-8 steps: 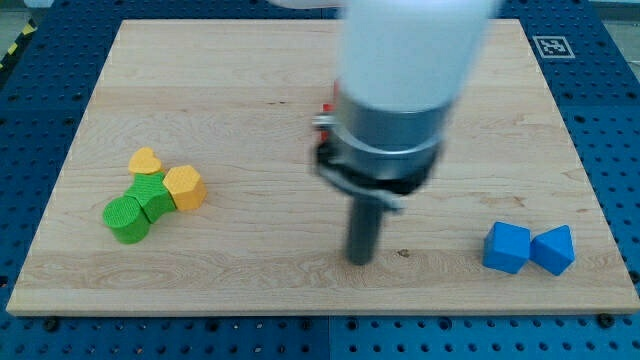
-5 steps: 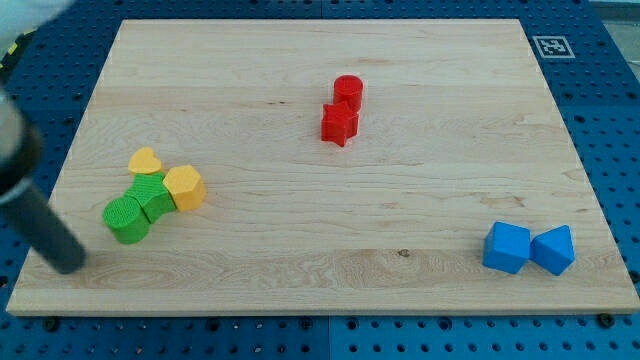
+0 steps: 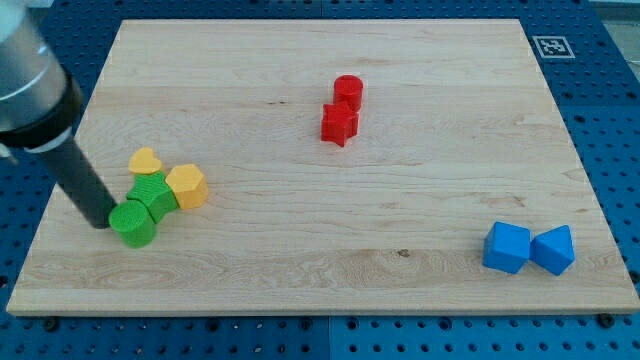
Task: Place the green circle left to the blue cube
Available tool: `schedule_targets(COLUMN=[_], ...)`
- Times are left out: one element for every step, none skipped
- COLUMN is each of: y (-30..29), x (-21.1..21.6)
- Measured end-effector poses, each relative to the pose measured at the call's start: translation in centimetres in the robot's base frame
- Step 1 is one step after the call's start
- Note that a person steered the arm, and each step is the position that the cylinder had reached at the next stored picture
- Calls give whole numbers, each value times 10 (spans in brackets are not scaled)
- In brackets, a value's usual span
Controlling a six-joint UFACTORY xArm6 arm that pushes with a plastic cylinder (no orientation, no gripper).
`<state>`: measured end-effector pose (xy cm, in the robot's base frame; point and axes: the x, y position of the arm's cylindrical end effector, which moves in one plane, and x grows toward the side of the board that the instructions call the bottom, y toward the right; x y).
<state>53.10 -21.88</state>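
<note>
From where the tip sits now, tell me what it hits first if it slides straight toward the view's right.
My tip sits at the left edge of the green circle, so it would meet that block first, apparently at once. The green block just behind it might get nudged too.

Number of views: there was only one camera view, so no part was shared with a second view.
Where it looked from: the camera sat above the counter (image 3: 300, 260), on the side of its near long edge.
Which way it faced: it looked down and a little forward, so the far edge looked shorter than the near edge.
How near: it was close enough that the wooden counter almost filled the view.
At the sides: a blue pegboard (image 3: 615, 130) showed around the counter.
</note>
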Motion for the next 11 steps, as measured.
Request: schedule_targets(y=[25,28,28,31,31,29,30,35,46,59,69], x=[6,19,32,33,47,58,58,58,58,54,41])
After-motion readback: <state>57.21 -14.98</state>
